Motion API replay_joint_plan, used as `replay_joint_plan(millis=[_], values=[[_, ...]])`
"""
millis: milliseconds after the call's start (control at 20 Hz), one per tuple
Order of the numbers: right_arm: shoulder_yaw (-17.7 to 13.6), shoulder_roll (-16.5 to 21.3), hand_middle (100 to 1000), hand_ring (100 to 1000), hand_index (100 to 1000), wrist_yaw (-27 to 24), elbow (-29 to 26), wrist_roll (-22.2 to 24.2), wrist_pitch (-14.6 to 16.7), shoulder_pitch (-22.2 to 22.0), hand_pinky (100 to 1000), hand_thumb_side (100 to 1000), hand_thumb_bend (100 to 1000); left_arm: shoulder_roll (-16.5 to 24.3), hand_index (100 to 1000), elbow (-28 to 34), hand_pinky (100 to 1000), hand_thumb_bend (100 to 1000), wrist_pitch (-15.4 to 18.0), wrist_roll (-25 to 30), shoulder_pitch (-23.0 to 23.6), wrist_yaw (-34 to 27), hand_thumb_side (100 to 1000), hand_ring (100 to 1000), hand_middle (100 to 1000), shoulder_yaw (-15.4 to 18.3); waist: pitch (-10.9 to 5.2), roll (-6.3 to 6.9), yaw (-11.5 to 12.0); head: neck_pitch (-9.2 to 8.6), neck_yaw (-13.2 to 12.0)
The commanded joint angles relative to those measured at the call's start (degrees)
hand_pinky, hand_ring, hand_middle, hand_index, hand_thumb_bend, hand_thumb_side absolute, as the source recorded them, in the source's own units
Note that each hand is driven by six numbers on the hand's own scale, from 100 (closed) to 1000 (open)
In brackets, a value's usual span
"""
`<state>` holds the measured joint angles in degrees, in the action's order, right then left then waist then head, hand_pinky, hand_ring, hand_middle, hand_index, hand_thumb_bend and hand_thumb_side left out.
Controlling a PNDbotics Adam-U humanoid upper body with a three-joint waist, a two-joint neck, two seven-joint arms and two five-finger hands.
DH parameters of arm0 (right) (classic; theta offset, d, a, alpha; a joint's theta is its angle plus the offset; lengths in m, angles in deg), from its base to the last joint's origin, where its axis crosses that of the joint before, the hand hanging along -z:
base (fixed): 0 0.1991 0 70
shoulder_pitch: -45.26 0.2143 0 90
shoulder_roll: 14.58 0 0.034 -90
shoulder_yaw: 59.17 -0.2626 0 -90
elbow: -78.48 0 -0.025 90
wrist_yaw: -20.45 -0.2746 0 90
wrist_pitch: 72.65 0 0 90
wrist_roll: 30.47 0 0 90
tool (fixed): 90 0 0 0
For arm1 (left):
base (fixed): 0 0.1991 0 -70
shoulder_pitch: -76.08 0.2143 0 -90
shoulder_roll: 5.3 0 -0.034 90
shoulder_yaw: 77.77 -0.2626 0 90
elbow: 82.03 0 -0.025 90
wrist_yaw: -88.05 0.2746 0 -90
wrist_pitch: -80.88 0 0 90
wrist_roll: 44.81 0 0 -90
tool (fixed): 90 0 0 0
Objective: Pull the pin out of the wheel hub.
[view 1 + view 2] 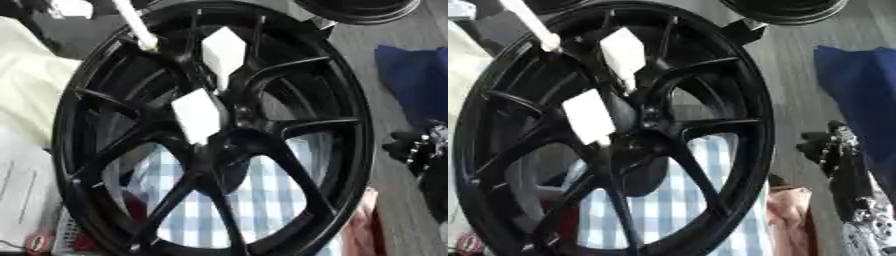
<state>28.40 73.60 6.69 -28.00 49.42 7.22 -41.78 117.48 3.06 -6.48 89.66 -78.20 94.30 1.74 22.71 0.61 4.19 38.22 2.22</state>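
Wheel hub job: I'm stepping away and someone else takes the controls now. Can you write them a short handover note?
Right hand: at the right edge, beside the wheel hub, touching nothing; I cannot tell whether its fingers are open or curled.
Left hand: not in view.
The black wheel hub stands tilted and fills the view, with two white tags near its centre and a white rod at its upper left rim.
Done: nothing visible yet; no hand is on the hub.
Left: I cannot make out the pin for certain; find it, grasp it and pull it out.
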Motion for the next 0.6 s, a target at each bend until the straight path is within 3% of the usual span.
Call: replay_joint_plan(millis=[50,300,400,450,500,550,600], values=[[-1.2,1.9,522,738,651,0.1,-1.8,-0.5,0.5,0.0,883,907,100,7.6,417,-2.7,568,100,-1.2,-5.1,4.3,-0.9,155,486,295,7.4,-1.89,-0.05,0.4,0.20,1.0],[-1.9,1.8,521,738,651,-0.4,-2.7,-0.6,0.9,0.1,884,865,100,12.0,448,-9.9,565,100,-2.8,-12.3,14.9,-1.5,171,498,327,14.0,-2.36,-0.79,0.6,-0.15,1.3],[-2.1,1.5,521,738,651,-0.4,-2.9,-0.7,1.0,0.0,883,861,100,12.5,592,-12.4,637,100,-3.3,-14.0,18.4,-1.3,103,598,469,15.4,-2.34,-1.14,0.5,-0.50,1.2],[-2.2,1.4,521,738,651,-0.4,-3.0,-0.8,1.0,-0.1,883,863,100,12.5,738,-13.4,697,100,-3.5,-14.4,20.2,-1.3,119,714,628,15.8,-2.29,-1.32,0.5,-0.60,1.2],[-2.4,1.2,521,738,651,-0.5,-3.0,-0.9,1.0,-0.1,883,863,100,12.5,757,-14.2,706,115,-3.7,-14.5,21.9,-1.4,166,736,666,16.3,-2.20,-1.51,0.5,-0.73,1.3],[-2.5,1.0,521,737,651,-0.5,-3.1,-1.1,1.0,-0.2,883,864,100,12.3,858,-14.7,765,278,-3.7,-14.5,23.4,-1.6,467,843,826,16.7,-2.10,-1.72,0.4,-0.87,1.4],[-2.5,0.9,521,737,651,-0.5,-3.1,-1.2,1.0,-0.2,883,865,100,12.2,868,-15.0,769,304,-3.7,-14.5,24.6,-1.9,506,848,834,17.1,-2.04,-1.89,0.4,-0.97,1.4]])
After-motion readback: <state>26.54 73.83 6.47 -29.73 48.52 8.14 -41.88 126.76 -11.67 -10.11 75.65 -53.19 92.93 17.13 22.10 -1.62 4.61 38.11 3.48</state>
